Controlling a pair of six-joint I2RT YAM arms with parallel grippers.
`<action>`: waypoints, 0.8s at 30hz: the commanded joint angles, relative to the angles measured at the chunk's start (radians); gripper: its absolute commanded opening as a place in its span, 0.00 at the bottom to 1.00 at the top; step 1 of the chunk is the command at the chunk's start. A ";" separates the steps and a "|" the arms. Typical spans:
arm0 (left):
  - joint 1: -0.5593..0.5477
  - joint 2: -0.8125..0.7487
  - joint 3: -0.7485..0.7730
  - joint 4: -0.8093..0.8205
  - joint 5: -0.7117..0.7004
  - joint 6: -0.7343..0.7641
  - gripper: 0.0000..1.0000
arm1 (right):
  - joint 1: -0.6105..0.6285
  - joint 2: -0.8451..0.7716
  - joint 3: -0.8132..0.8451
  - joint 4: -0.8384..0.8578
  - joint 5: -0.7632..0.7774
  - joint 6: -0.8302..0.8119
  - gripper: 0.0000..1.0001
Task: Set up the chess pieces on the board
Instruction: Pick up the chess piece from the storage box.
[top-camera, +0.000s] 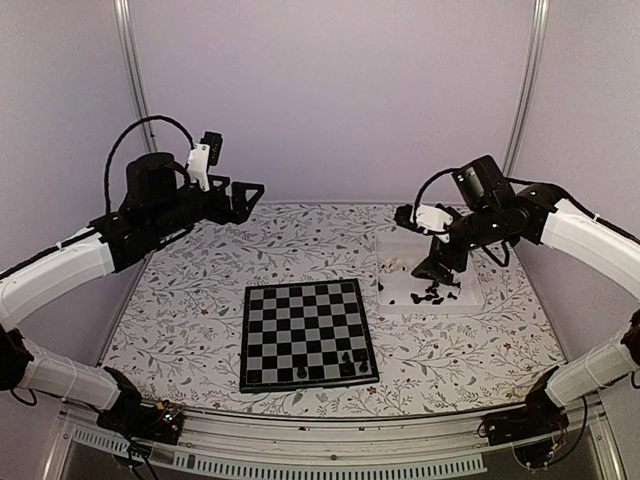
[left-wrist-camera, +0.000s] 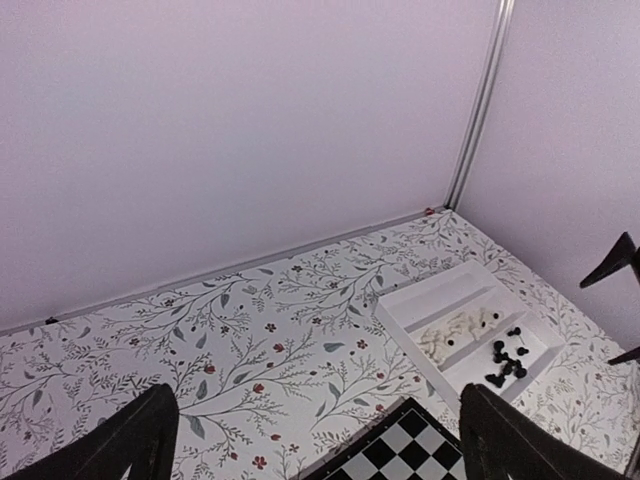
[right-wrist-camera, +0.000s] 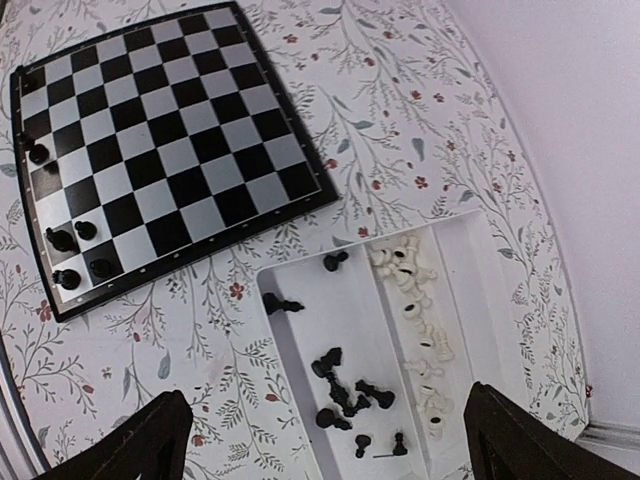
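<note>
Top view: the board (top-camera: 300, 320) lay flat near the middle of the floral table (top-camera: 200, 300), with a few black pieces (top-camera: 347, 362) at its near right corner. A white tray (top-camera: 392, 300) sat just to its right and held more black pieces in its near part and white pieces (top-camera: 397, 265) farther back. The left gripper (top-camera: 245, 200) was raised over the far left of the table, well apart from board and tray. The right gripper (top-camera: 440, 272) hung over the tray. Left wrist view: the fingers (left-wrist-camera: 140, 440) stood wide apart with nothing between them, and the tray (left-wrist-camera: 400, 312) and a board corner (left-wrist-camera: 400, 455) lay beyond. Right wrist view: the fingers (right-wrist-camera: 520, 440) stood wide apart and empty above the tray (right-wrist-camera: 370, 320). Loose black pieces (right-wrist-camera: 345, 390) lay in one compartment, white pieces (right-wrist-camera: 415, 300) in the next. Several black pieces (right-wrist-camera: 62, 240) stood along one board (right-wrist-camera: 160, 130) edge, most near one corner.
</note>
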 joint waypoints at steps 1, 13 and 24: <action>-0.004 0.059 0.041 -0.052 -0.160 0.024 0.99 | -0.107 -0.102 -0.049 0.148 -0.101 0.018 0.99; 0.013 0.120 0.055 0.045 -0.101 0.100 1.00 | -0.240 0.013 0.030 0.136 -0.183 0.145 0.99; 0.021 0.255 0.179 -0.111 -0.010 0.161 0.83 | -0.275 0.123 0.121 0.227 0.303 0.195 0.99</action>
